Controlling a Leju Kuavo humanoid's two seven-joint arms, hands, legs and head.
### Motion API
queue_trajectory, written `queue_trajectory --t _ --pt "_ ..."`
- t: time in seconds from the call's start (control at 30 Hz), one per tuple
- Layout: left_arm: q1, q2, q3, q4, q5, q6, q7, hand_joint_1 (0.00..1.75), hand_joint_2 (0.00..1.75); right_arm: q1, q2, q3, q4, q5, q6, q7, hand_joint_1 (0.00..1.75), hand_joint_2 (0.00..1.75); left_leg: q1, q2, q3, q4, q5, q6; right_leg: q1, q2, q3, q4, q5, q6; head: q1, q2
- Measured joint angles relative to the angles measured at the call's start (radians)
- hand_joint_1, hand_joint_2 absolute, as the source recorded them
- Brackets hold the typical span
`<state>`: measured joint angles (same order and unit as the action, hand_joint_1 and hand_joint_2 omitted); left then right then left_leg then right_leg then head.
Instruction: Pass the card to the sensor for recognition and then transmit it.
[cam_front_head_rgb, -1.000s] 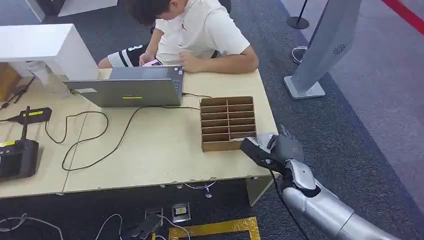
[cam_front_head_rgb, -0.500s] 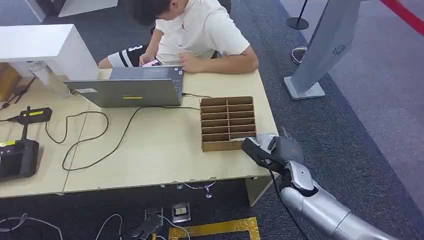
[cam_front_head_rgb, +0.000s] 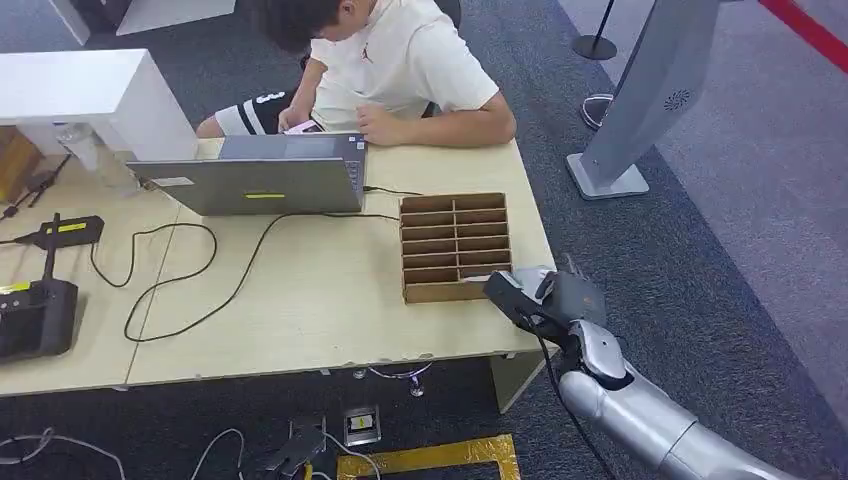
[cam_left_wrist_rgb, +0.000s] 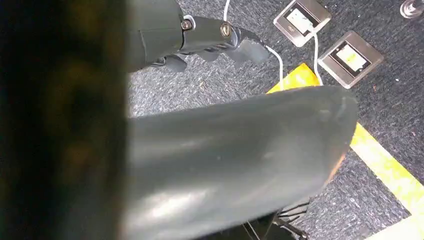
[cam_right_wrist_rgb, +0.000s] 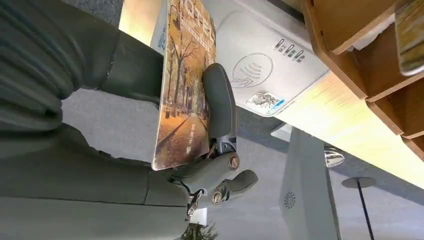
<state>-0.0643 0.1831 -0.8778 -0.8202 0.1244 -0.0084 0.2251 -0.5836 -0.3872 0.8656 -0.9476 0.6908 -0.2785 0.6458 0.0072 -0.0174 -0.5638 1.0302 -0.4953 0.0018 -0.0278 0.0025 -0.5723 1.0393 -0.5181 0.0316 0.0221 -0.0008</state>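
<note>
- Right hand: fingers closed on the card, thumb on its far face; held at the counter corner, beside the sensor.
- Card: picture face turned toward the sensor, just apart from its reading mark; long axis across the sensor's length.
- Divider box: just beyond the sensor.
- Left hand: hangs over floor; fingers curled, holding nothing.

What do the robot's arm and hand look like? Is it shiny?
Yes, quite shiny. In the head view the right arm is a smooth silver tube with a black cable running along it. The right hand is dark grey. Close up, it has a ribbed grey cover, a thick grey thumb and small brass-coloured screws at the finger hinges. The left hand has the same dark grey fingers and screws.
</note>
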Motion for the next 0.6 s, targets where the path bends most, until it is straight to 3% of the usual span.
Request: queue_trajectory --t 0.23,0.3,0.6 --pt "0.000 0.001 0.000 -0.002 -0.003 0.000 0.000 0.00 0.00 -0.004 0.000 -0.002 0.000 0.012 0.000 0.000 1.75 1.75 0.000 0.000 -0.001 0.000 0.000 0.000 0.000 0.000 0.000 0.000 0.000 0.000 0.000 0.000" --pt "0.000 0.009 -0.002 -0.017 -0.027 0.000 0.000 0.00 0.00 -0.100 -0.002 -0.019 -0.032 0.084 0.067 0.000 1.75 1.75 0.000 0.000 -0.001 0.000 0.000 0.000 0.000 0.000 -0.001 0.000 0.000 0.000 0.000 0.000" --pt "-0.004 0.022 -0.020 -0.039 -0.034 0.000 0.000 0.00 0.00 -0.278 -0.002 -0.030 -0.128 0.170 0.155 0.000 1.75 1.75 0.000 0.000 -0.001 0.000 0.000 -0.001 0.000 0.001 -0.002 0.000 0.001 -0.001 0.000 0.000"
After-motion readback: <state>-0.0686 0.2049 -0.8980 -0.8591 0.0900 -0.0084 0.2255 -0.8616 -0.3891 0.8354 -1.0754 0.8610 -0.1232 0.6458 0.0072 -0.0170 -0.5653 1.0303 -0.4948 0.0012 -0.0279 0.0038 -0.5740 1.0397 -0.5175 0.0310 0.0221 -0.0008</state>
